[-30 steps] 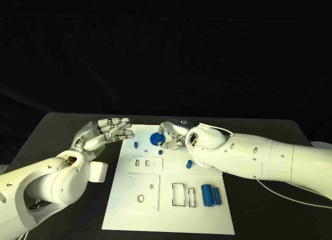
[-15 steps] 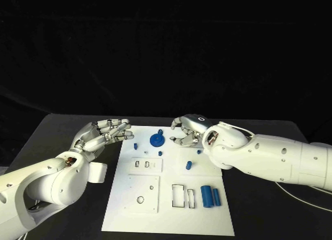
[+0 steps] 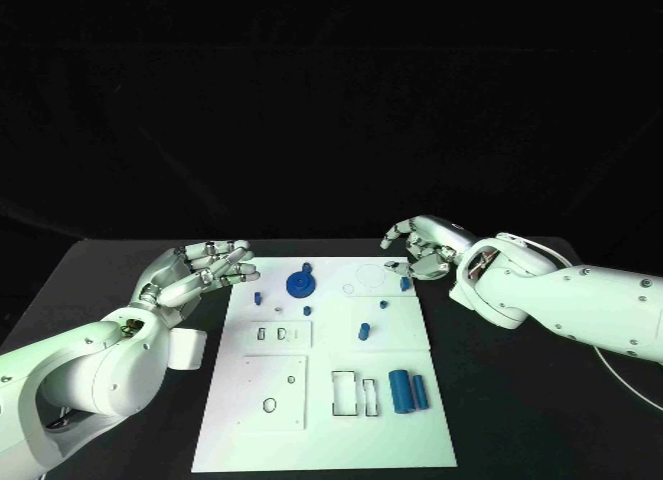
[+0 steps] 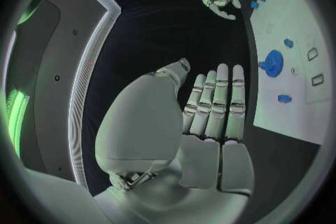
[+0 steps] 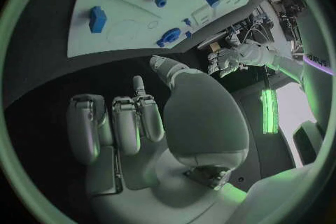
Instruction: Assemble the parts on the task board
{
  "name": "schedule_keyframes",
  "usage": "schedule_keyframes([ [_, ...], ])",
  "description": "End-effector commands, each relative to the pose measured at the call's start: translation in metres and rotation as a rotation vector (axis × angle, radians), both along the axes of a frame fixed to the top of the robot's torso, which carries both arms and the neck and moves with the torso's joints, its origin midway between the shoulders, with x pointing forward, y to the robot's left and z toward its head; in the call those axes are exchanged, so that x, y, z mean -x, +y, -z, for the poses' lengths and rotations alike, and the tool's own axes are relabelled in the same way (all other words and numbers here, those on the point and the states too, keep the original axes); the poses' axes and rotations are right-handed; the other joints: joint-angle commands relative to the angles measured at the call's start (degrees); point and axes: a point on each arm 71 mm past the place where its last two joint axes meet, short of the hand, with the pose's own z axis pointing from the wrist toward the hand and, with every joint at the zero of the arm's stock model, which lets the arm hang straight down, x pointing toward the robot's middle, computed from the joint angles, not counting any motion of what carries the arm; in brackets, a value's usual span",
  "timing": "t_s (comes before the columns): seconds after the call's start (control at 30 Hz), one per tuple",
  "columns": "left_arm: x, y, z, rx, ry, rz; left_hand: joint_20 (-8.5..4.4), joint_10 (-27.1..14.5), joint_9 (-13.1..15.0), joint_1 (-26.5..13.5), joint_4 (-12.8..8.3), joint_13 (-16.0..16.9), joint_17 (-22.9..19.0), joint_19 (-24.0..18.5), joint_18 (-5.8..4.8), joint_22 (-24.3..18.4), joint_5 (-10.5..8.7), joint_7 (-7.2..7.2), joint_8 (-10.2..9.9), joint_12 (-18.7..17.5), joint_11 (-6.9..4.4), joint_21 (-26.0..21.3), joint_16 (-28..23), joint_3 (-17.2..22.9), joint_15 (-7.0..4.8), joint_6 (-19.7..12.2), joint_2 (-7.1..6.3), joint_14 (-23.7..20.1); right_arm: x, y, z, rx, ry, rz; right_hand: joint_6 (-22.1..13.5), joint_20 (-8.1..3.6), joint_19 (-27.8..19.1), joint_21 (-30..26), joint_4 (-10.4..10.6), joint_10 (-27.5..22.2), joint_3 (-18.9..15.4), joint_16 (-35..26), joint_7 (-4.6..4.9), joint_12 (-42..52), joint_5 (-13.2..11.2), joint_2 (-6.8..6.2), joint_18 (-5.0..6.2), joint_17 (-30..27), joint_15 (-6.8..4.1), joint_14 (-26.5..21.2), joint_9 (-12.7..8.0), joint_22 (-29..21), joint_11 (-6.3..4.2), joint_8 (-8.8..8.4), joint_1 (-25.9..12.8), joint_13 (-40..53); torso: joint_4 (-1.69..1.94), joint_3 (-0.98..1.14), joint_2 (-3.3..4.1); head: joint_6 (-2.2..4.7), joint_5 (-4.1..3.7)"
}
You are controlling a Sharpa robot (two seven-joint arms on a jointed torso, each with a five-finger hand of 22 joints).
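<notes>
On black table point(image 3: 122, 262) – white task board point(image 3: 331, 420); dark backdrop behind; left robot hand point(image 3: 201, 266), right robot hand point(image 3: 425, 245) empty, fingers curled.

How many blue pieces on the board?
8: wheel, left peg beside it, near peg before it, block at far right edge, small peg near it, middle peg, two cylinders near front; others may be hidden.

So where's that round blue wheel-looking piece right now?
In the head view the round blue piece lies on the far end of the white task board, left of its middle, near the left hand's fingers.
</notes>
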Motion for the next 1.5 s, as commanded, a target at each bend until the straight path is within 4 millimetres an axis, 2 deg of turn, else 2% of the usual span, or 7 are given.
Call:
schedule_keyframes([
  [0.03, 0.0, -0.002, -0.001, 0.012, -0.008, 0.017, 0.09, 0.4, -0.1, -0.6, 0.0, 0.0, 0.1, 0.3, 0.31, -0.1, -0.13, 1.0, -0.3, -0.3, 0.09, 0.3, 0.3, 0.2, -0.04, 0.1, -0.12, 0.2, 0.003, -0.01, 0.004, -0.08, 0.02, -0.054, -0.1, -0.34, 1.4, 0.2, -0.7, -0.1, 0.1, 0.0, 0.5, -0.1, 0.2, -0.09, 0.38, 7.5, 0.08, 4.1, -0.2, 10.1, 0.08, -0.49, 0.8, 7.6, -0.32, 0.32, -0.14, -0.17, -0.52],
  [0.2, -0.001, -0.003, -0.001, 0.013, -0.007, 0.019, 0.09, 0.4, -0.1, -0.6, 0.0, 0.0, 0.1, 0.3, 0.31, -0.1, -0.13, 1.0, -0.3, -0.3, 0.09, 0.3, 0.3, 0.2, -0.04, 0.1, -0.12, 0.2, 0.005, -0.028, 0.013, -0.079, 0.044, -0.032, -0.7, -0.2, 1.5, 0.2, -1.2, -0.3, 0.1, 0.1, 0.76, -0.3, 0.4, -0.31, 0.37, 7.6, 0.26, 4.1, -0.5, 10.1, 0.29, -1.24, 1.1, 7.4, -0.42, 0.54, -0.21, -0.31, -0.62],
  [0.5, -0.001, -0.004, 0.0, 0.014, -0.007, 0.021, 0.09, 0.4, -0.1, -0.6, 0.0, 0.0, 0.1, 0.3, 0.31, -0.1, -0.14, 0.99, -0.3, -0.3, 0.09, 0.3, 0.3, 0.2, -0.04, 0.1, -0.13, 0.2, 0.006, -0.042, 0.031, -0.065, 0.093, -0.007, -0.8, -0.15, 1.7, 0.5, -1.3, -0.2, 0.1, 0.2, 0.92, -0.2, 0.6, -0.39, 0.29, 7.9, 0.33, 4.2, -0.6, 10.3, 0.41, -1.39, 1.1, 7.5, -0.29, 0.35, -0.08, -0.44, -0.68],
  [0.8, -0.001, -0.004, 0.0, 0.014, -0.006, 0.022, 0.09, 0.5, -0.1, -0.6, -0.1, 0.0, 0.1, 0.3, 0.31, -0.1, -0.14, 0.98, -0.3, -0.3, 0.08, 0.3, 0.3, 0.3, -0.04, 0.1, -0.14, 0.2, 0.004, -0.046, 0.044, -0.046, 0.134, 0.01, -0.9, -0.05, 1.7, 0.4, -1.3, -0.2, 0.0, 0.2, 1.08, -0.2, 0.7, -0.52, 0.29, 8.0, 0.47, 4.2, -0.7, 10.3, 0.58, -1.62, 0.9, 7.5, -0.19, 0.2, -0.17, -0.82, -0.68],
  [1.07, -0.001, -0.002, 0.0, 0.013, -0.005, 0.02, 0.09, 0.5, -0.1, -0.6, -0.1, 0.0, 0.1, 0.3, 0.31, -0.1, -0.14, 0.98, -0.3, -0.3, 0.08, 0.3, 0.3, 0.3, -0.04, 0.1, -0.14, 0.2, 0.003, -0.047, 0.054, -0.037, 0.153, 0.022, -1.4, 0.14, 1.7, 0.4, -1.2, -0.4, -0.4, 0.2, 1.28, -0.4, 0.6, -0.66, 0.28, 8.0, 0.67, 4.2, -0.8, 10.3, 0.79, -2.13, 0.5, 7.4, -0.35, 0.23, -0.17, -0.95, -0.28],
  [1.37, -0.001, -0.003, 0.001, 0.013, -0.001, 0.025, 0.09, 0.5, -0.1, -0.6, -0.1, 0.0, 0.1, 0.3, 0.31, -0.1, -0.14, 0.98, -0.3, -0.3, 0.08, 0.3, 0.3, 0.3, -0.04, 0.1, -0.14, 0.2, 0.001, -0.041, 0.056, -0.038, 0.154, 0.026, -1.3, 0.23, 1.9, 0.6, -1.1, -0.2, -0.5, 0.3, 1.33, -0.1, 0.4, -0.45, 0.21, 8.2, 0.75, 4.2, -0.9, 10.5, 0.85, -2.2, 0.2, 7.6, -0.19, 0.17, -0.23, -1.01, -0.25],
  [1.5, -0.001, -0.004, 0.001, 0.014, 0.0, 0.027, 0.09, 0.5, -0.1, -0.6, -0.1, 0.0, 0.1, 0.3, 0.31, -0.1, -0.14, 0.98, -0.3, -0.3, 0.08, 0.3, 0.3, 0.3, -0.04, 0.1, -0.14, 0.2, 0.0, -0.039, 0.057, -0.038, 0.155, 0.027, -0.7, 0.3, 2.1, 0.8, -1.0, -0.1, -0.5, 0.3, 1.3, 0.0, 0.3, -0.15, 0.18, 8.3, 0.78, 4.3, -0.8, 10.7, 0.84, -2.03, 0.1, 7.8, -0.24, 0.19, -0.19, -1.0, -0.21],
])
